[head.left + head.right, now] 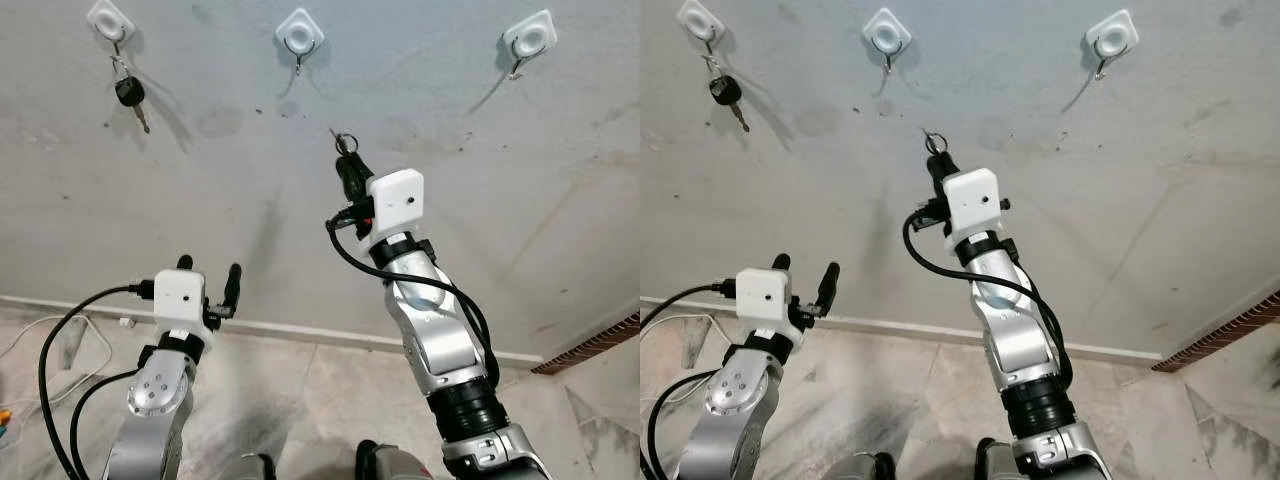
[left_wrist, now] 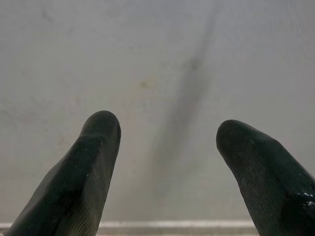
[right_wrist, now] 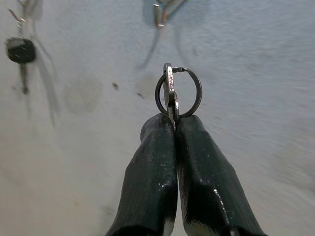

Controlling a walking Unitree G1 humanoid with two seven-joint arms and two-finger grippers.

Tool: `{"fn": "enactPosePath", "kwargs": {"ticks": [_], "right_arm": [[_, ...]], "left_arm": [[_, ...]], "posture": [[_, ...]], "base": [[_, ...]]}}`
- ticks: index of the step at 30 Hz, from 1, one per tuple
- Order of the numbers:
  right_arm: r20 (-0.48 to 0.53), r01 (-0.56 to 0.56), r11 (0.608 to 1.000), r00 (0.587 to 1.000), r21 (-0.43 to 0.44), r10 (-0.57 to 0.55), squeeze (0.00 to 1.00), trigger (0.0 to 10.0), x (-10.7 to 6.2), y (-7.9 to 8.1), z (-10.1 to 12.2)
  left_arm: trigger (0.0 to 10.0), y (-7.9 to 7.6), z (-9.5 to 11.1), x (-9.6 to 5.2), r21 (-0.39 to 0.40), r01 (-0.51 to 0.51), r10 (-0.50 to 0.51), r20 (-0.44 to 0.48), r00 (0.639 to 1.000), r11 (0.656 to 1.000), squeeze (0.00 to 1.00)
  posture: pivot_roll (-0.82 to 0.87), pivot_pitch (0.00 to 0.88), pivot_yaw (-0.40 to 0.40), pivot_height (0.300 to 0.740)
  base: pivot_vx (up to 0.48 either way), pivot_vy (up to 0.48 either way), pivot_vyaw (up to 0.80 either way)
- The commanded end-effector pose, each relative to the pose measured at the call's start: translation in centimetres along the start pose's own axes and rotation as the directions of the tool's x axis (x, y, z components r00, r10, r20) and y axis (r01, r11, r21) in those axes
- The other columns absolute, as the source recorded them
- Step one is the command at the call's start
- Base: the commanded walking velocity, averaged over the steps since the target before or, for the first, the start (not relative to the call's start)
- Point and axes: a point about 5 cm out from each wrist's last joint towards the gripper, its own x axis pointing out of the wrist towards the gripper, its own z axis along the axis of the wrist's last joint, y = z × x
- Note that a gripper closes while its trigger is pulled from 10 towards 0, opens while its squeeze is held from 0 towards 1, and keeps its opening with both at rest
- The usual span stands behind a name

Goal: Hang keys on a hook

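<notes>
Grey wall, three white hooks in a row. Left hook [image 1: 110, 22] carries a black-headed key [image 1: 129, 92]; middle hook [image 1: 299, 37] and right hook [image 1: 529, 40] bare. Right gripper [image 3: 173, 127] raised toward the wall below the middle hook, fingers pressed together on the keys [image 3: 170, 93] (ring stands clear above the tips). Left gripper [image 2: 167, 135] low, fingers spread apart, holding nothing.

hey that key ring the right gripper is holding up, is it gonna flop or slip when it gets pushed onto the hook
The key ring looks like thin rigid metal, so it probably won't flop. The right gripper pinches the keys below it, so it may pivot or slip against the middle hook. It looks light.
</notes>
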Motion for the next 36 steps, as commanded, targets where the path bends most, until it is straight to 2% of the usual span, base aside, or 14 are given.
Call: {"fn": "enactPosePath", "kwargs": {"ticks": [1, 3, 10, 19, 26, 36], "right_arm": [[0.035, -0.053, 0.998, 0.998, 0.043, 0.051, 0.0, 10.0, 0.8, 1.0, 0.7], [0.044, -0.082, 0.994, 0.996, 0.074, 0.079, 0.0, 10.0, 1.3, 1.4, 1.0], [0.096, -0.162, 0.983, 0.983, 0.083, 0.154, 0.0, 10.0, 3.1, 2.0, 2.3], [0.15, -0.16, 0.985, 0.977, 0.069, 0.148, 0.0, 10.0, 4.9, 0.8, 3.9], [0.184, -0.2, 0.978, 0.965, 0.065, 0.185, 0.0, 10.0, 5.5, 1.0, 4.9], [0.204, -0.264, 0.962, 0.948, 0.066, 0.246, 0.0, 10.0, 5.3, 2.0, 5.3]], "left_arm": [[10.0, 0.1, 0.0, -0.6, 0.008, 0.015, -0.015, -0.018, 1.0, 1.0, 0.0], [10.0, 0.1, 0.0, -0.8, 0.008, 0.016, -0.016, -0.023, 1.0, 1.0, 0.0], [10.0, 0.1, 0.5, -1.0, 0.008, 0.017, -0.016, -0.025, 1.0, 1.0, 0.0], [10.0, 0.1, 0.6, -1.3, 0.006, 0.014, -0.014, -0.039, 0.999, 1.0, 0.0], [10.0, 0.0, 0.6, -1.3, 0.002, 0.014, -0.014, -0.041, 0.999, 1.0, 0.0], [10.0, -0.2, 0.7, -1.2, 0.001, 0.023, -0.023, -0.042, 0.999, 1.0, 0.0]], "posture": [[0.12, 0.265, 0.067, 0.74], [0.13, 0.27, 0.069, 0.74], [0.15, 0.284, 0.072, 0.74], [0.15, 0.287, 0.063, 0.74], [0.15, 0.286, 0.06, 0.74], [0.14, 0.287, 0.066, 0.74]], "base": [[0.0, 0.0, 0.0], [0.0, 0.0, 0.0], [0.0, 0.0, 0.0], [0.0, 0.0, 0.0], [0.0, 0.0, 0.0], [0.0, 0.0, 0.0]]}}
